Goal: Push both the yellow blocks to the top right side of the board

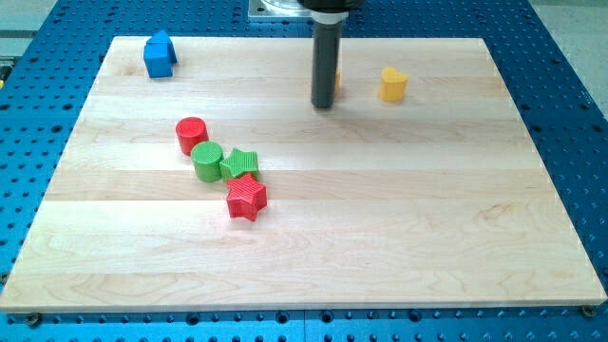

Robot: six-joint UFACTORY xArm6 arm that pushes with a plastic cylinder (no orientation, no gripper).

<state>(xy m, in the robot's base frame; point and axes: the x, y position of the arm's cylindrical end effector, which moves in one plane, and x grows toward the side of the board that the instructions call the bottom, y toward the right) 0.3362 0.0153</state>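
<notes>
My tip point(323, 104) rests on the board near the view's top centre. A yellow block point(337, 83) is mostly hidden behind the rod; only a sliver shows on its right side, touching or nearly touching it. A second yellow block point(392, 85), heart-like in shape, sits to the right of the tip, about a block's width from the hidden one.
A blue block point(160, 54) stands at the board's top left. A red cylinder point(191, 134), a green cylinder point(207, 160), a green star point(241, 163) and a red star point(247, 197) cluster left of centre. The wooden board point(380, 218) lies on a blue perforated table.
</notes>
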